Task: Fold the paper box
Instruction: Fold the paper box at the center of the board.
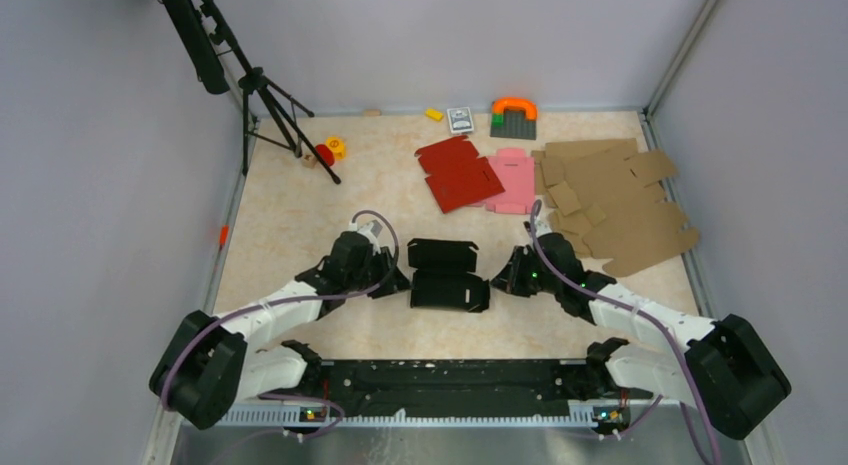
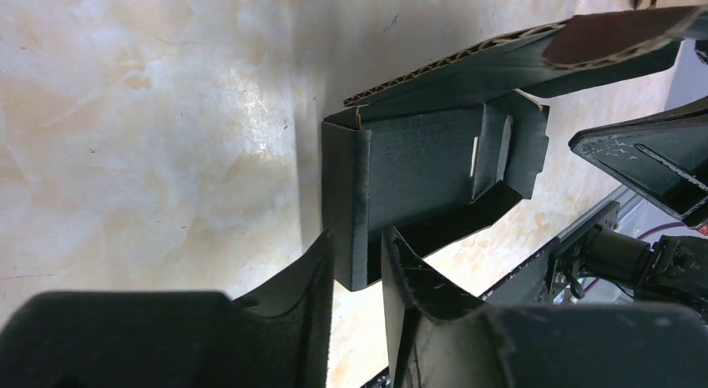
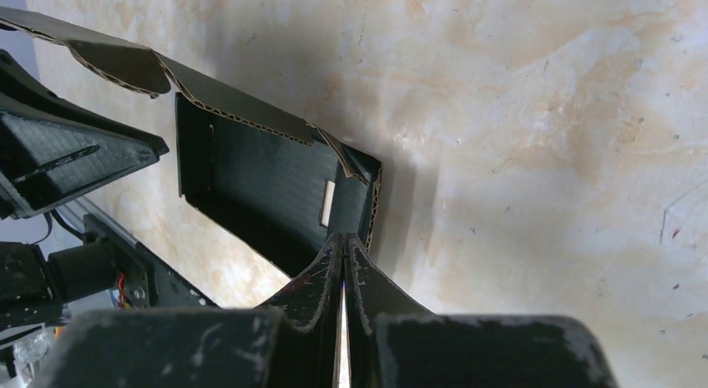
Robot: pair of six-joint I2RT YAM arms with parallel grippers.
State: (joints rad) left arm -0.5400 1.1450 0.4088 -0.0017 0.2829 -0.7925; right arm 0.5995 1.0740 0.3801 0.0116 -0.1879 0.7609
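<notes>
The black paper box (image 1: 447, 275) lies partly folded at the table's middle, its walls raised and a lid flap standing at the far side. My left gripper (image 1: 402, 282) is at its left end. In the left wrist view the fingers (image 2: 359, 234) stand slightly apart astride the box's (image 2: 426, 167) end wall, with a gap on one side, so it is open. At the right end is my right gripper (image 1: 497, 282). Its fingertips (image 3: 345, 238) are pressed together, shut, touching the lower edge of the box's (image 3: 259, 179) right end wall.
At the back lie a red blank (image 1: 458, 173), a pink blank (image 1: 512, 178) and brown cardboard sheets (image 1: 615, 200). A tripod (image 1: 265, 100) stands at the back left near small toys (image 1: 330, 149). An orange and green toy (image 1: 513, 115) sits by the far wall.
</notes>
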